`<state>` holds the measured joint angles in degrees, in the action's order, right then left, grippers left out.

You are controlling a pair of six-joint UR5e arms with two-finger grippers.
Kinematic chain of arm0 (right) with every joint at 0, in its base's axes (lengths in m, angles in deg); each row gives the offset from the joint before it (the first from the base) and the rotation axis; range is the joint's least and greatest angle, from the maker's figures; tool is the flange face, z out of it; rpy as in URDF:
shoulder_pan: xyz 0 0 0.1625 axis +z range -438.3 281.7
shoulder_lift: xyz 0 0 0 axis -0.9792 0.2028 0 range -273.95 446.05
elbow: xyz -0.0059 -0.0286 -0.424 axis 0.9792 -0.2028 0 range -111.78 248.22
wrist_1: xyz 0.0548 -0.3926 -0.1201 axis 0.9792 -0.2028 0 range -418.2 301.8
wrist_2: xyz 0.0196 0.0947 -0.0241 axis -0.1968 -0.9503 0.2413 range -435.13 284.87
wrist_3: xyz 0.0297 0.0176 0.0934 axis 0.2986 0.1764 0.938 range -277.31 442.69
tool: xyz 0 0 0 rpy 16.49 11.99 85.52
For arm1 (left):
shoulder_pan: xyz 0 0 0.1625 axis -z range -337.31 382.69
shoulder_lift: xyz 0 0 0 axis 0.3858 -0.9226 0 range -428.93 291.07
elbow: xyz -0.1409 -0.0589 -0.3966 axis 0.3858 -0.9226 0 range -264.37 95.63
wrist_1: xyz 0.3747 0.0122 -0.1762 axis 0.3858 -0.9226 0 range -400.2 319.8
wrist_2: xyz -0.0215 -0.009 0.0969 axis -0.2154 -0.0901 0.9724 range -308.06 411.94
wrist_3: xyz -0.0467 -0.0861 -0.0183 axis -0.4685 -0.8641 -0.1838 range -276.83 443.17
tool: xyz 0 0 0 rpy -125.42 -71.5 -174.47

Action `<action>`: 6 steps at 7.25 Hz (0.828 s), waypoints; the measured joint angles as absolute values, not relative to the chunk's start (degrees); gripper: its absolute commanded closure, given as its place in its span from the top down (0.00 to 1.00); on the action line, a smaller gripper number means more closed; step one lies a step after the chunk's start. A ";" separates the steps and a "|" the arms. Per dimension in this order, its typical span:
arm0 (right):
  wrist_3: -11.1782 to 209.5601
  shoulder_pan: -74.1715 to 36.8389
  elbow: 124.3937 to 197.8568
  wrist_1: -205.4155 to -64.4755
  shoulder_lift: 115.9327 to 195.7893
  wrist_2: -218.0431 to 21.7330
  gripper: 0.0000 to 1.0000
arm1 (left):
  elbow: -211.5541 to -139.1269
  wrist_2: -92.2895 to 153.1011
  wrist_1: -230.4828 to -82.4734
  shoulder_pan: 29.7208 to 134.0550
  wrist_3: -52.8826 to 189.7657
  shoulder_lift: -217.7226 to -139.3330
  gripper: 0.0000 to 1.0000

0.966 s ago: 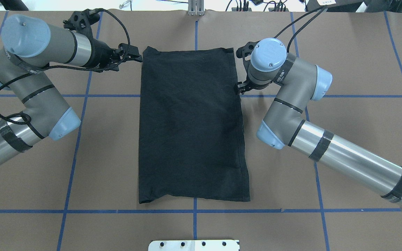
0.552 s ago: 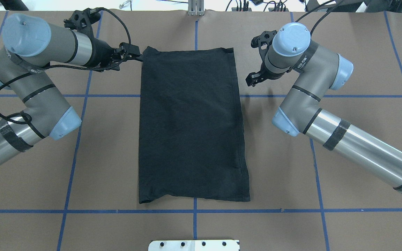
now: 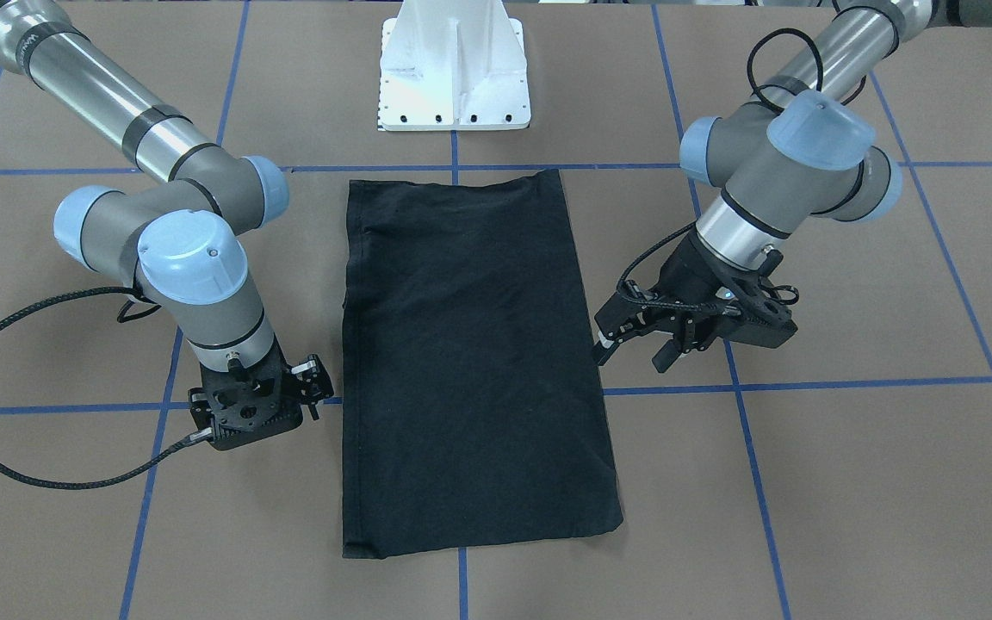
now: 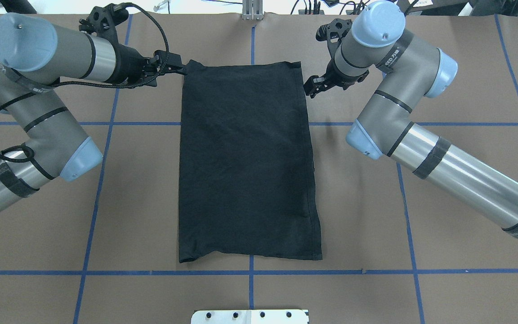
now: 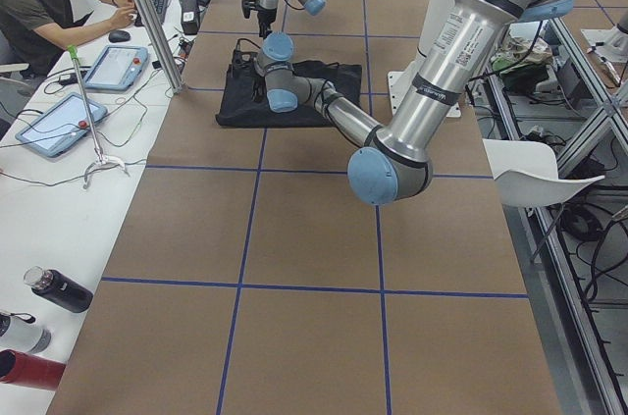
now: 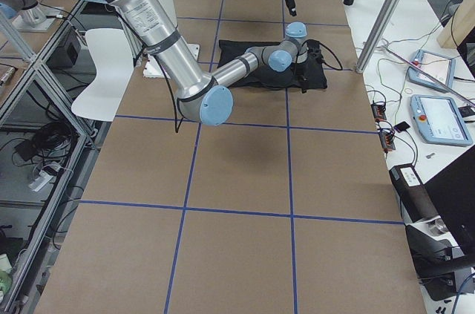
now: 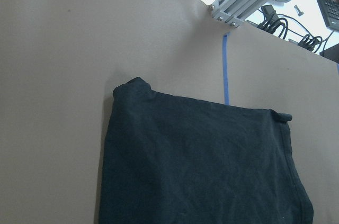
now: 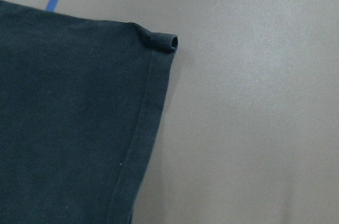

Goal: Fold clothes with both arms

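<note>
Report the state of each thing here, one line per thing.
T-shirt: folded into a long rectangle, flat on the table, ungripped.
Left tool: open, empty, by the T-shirt's far left corner.
Right tool: empty, beside the far right corner; open.

bright, even overhead light; faint soft shadows on table [image 4: 142, 216]; shirt [image 4: 245, 166] w/ little detail; wrist views slightly soft.
</note>
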<state>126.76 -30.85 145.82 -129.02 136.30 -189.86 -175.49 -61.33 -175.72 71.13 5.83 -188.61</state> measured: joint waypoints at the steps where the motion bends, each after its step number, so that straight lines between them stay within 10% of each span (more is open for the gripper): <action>1: 131.79 -30.33 149.15 -128.07 138.19 -193.27 1.00 | -178.86 -62.91 -175.54 71.13 5.62 -186.87 1.00; 6: 157.07 -34.52 167.66 -126.35 148.50 -199.77 1.00 | -186.80 -66.51 -178.52 66.25 -7.60 -177.81 1.00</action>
